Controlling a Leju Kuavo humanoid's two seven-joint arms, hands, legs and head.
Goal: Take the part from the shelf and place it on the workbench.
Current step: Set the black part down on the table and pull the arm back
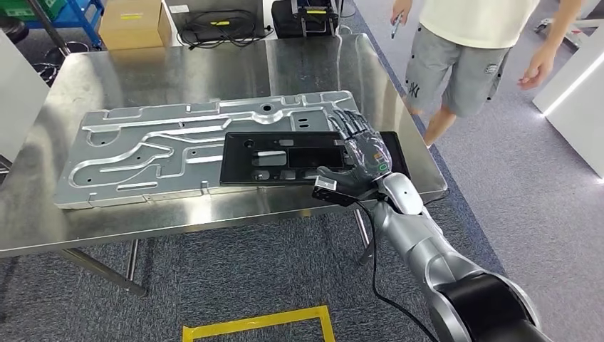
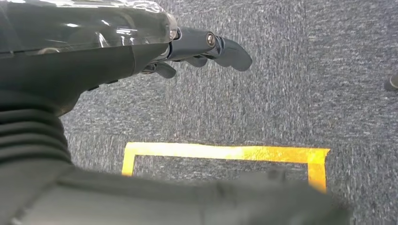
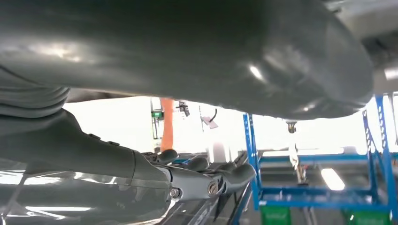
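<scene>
The black flat part [image 1: 285, 158] lies on the steel workbench [image 1: 178, 71], partly on top of a large silver stamped panel [image 1: 142, 142]. My right hand [image 1: 360, 153] is over the part's right end, fingers and thumb open in the air above it. In the right wrist view the right hand [image 3: 197, 180] has its fingers straight, and the gap between them and the thumb holds nothing. My left hand [image 2: 197, 49] hangs over the grey carpet, fingers loosely bent and holding nothing.
A person [image 1: 470, 50] stands at the bench's far right corner. A cardboard box [image 1: 132, 21] and a black case [image 1: 306, 18] sit behind the bench. Yellow floor tape [image 1: 256, 324] marks the carpet in front. A blue rack [image 3: 375, 154] stands beyond.
</scene>
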